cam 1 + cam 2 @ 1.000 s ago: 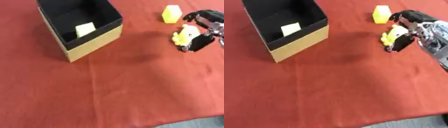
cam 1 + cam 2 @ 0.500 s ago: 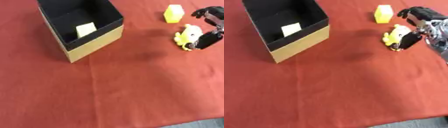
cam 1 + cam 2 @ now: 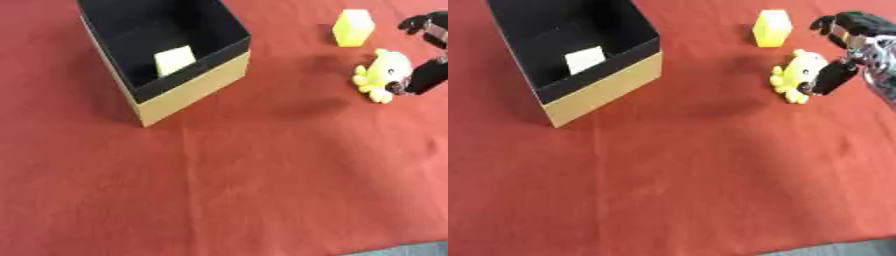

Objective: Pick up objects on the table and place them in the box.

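A yellow plush toy (image 3: pixel 796 76) lies on the red cloth at the right. My right hand (image 3: pixel 857 47) comes in from the right edge beside it. Its dark thumb (image 3: pixel 831 80) lies against the toy's right side, while its fingers (image 3: pixel 846 22) arch above and to the right, apart from the toy. Nothing sits between thumb and fingers. A yellow block (image 3: pixel 772 28) stands farther back, just beyond the toy. The box (image 3: pixel 188 95), tan outside and black inside, stands at the upper left and holds a pale yellow block (image 3: pixel 174 60). My left hand shows in no view.
Red cloth (image 3: pixel 262 185) covers the whole table. Its near edge shows as a grey strip at the bottom right corner (image 3: pixel 411 250). A broad stretch of cloth lies between the box and the toy.
My right hand has drawn back to the right, so the toy no longer sits between its fingers and thumb. The toy has barely moved on the cloth. The box and blocks stay put.
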`<state>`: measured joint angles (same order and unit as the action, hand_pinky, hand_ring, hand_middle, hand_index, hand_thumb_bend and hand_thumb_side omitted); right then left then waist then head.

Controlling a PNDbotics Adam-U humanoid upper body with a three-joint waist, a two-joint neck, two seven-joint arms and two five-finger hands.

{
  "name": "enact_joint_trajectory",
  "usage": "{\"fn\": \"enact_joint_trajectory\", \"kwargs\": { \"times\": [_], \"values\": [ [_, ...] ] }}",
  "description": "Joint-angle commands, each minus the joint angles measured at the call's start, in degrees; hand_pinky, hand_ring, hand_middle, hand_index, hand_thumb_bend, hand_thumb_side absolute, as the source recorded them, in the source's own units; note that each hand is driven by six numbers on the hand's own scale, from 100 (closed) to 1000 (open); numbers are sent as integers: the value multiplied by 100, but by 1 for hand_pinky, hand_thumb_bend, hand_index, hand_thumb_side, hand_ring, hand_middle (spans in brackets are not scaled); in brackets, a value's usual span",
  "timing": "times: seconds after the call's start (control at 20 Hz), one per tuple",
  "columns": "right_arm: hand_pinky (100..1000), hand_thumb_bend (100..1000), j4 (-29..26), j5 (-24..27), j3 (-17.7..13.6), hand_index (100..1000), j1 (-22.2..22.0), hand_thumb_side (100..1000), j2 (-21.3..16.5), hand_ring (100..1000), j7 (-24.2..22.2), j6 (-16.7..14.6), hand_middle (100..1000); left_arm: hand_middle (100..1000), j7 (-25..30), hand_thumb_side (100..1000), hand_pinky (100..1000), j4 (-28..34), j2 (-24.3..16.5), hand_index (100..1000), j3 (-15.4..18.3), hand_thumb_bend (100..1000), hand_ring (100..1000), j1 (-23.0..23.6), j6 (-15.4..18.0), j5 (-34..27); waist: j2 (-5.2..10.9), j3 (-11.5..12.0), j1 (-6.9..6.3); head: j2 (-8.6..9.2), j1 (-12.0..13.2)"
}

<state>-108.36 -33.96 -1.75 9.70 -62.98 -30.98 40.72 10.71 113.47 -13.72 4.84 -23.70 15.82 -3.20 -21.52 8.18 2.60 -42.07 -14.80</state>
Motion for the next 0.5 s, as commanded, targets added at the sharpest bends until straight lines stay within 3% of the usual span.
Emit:
{"fn": "enact_joint_trajectory", "kwargs": {
  "times": [0.05,0.5],
  "values": [
    [940,493,79,122,-54,964,100,100,-270,973,-1092,1124,871,683,5,567,475,112,-148,585,42,100,586,-66,18,31,88,-5,-10,79,-2],
    [933,549,760,428,46,961,480,158,-273,972,-968,1124,875,683,32,566,472,112,-153,583,29,100,585,-80,34,41,9,48,-53,155,-70]
  ]
}}
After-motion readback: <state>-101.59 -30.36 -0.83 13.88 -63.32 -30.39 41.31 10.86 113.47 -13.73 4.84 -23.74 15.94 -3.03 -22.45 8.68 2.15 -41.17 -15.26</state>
